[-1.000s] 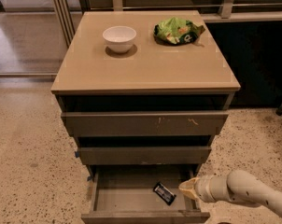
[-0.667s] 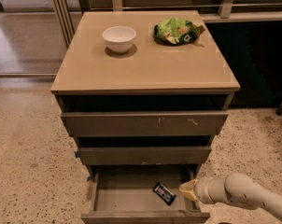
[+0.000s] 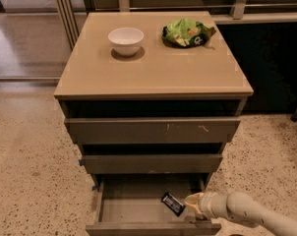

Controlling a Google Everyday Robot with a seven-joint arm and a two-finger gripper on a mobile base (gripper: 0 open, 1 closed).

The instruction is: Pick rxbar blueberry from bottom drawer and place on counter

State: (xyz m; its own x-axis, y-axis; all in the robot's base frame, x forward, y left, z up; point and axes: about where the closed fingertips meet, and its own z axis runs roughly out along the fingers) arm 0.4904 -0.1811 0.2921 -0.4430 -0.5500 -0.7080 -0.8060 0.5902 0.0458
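The rxbar blueberry (image 3: 172, 203), a small dark bar with white markings, lies flat on the floor of the open bottom drawer (image 3: 138, 209), towards its right side. My gripper (image 3: 192, 200) reaches in from the lower right and sits inside the drawer, just right of the bar and level with it. The pale arm runs off the bottom right corner. The tan counter (image 3: 153, 65) tops the cabinet above.
A white bowl (image 3: 126, 40) stands on the counter at the back left. A green snack bag (image 3: 187, 33) lies at the back right. The two upper drawers (image 3: 151, 130) are pulled out slightly. Speckled floor surrounds the cabinet; a dark cabinet stands to the right.
My gripper has moved a little to the left inside the drawer, closer to the bar. The bar has not moved.
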